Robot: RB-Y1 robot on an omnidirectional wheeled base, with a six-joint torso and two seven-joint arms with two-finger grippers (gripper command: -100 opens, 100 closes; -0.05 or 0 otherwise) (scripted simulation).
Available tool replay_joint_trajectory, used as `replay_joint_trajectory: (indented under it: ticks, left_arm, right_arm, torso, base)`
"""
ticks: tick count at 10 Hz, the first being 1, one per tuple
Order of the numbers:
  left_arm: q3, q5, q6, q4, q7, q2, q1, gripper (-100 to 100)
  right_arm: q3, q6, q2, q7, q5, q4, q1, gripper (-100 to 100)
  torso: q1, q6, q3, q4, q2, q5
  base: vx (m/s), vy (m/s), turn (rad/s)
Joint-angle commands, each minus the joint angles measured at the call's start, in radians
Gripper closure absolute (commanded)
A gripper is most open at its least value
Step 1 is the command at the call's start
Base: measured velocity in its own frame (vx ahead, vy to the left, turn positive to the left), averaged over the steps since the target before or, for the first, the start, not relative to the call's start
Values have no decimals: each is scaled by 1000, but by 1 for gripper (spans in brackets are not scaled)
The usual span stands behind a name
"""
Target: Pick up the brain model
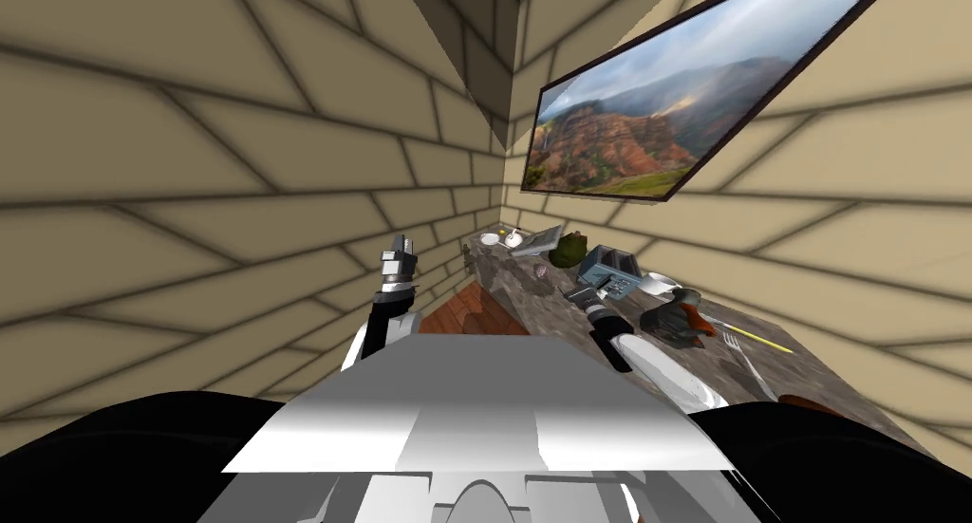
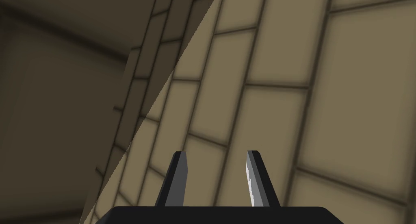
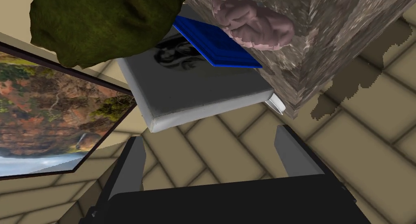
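The brain model [image 3: 254,24], a small pinkish lumpy thing, lies on the mottled stone counter [image 3: 345,38] close to its edge; in the head view the brain model [image 1: 541,271] is a small speck on the counter [image 1: 513,289]. My right gripper [image 3: 211,152] is open and empty, a short way from the brain, which sits off to the side of its far finger [image 3: 292,152]. In the head view the right gripper [image 1: 576,294] hovers over the counter just right of the brain. My left gripper [image 2: 215,172] is open and empty, and the left gripper [image 1: 400,252] is raised by the left wall.
Beside the brain lie a blue book [image 3: 215,46] on a grey flat box [image 3: 195,91] and a mossy green lump [image 3: 101,22]. Further along the counter are a grey device [image 1: 607,270], a white bowl [image 1: 658,283], a dark glove-like thing [image 1: 676,320], a fork [image 1: 745,356] and a yellow pencil [image 1: 759,339].
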Motion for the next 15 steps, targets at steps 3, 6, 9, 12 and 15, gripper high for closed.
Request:
replay_joint_trajectory:
  ticks: [3, 6, 9, 12, 15]
  left_arm:
    - [0, 0, 0, 0, 0, 0, 0, 0]
    - [0, 0, 0, 0, 0, 0, 0, 0]
    - [0, 0, 0, 0, 0, 0, 0, 0]
    - [0, 0, 0, 0, 0, 0, 0, 0]
    - [0, 0, 0, 0, 0, 0, 0, 0]
  right_arm:
    - [15, 5, -99, -3, 96, 60, 6, -100]
    - [21, 2, -155, -9, 136, 88, 8, -100]
    - [35, -8, -244, -20, 207, 141, 12, -100]
    - [51, -22, -324, -32, 267, 189, 16, -100]
    - [69, -38, -393, -43, 314, 230, 21, -100]
  torso:
    - [0, 0, 0, 0, 0, 0]
    - [0, -1, -1, 0, -1, 0]
    - [-2, -1, -2, -1, -3, 0]
    - [1, 0, -1, 0, -2, 0]
    - [1, 0, -2, -1, -3, 0]
  base:
    - [-6, -50, 189]
    - [1, -48, 158]
    - [12, -70, 255]
    - [3, -46, 160]
    - [17, -52, 183]
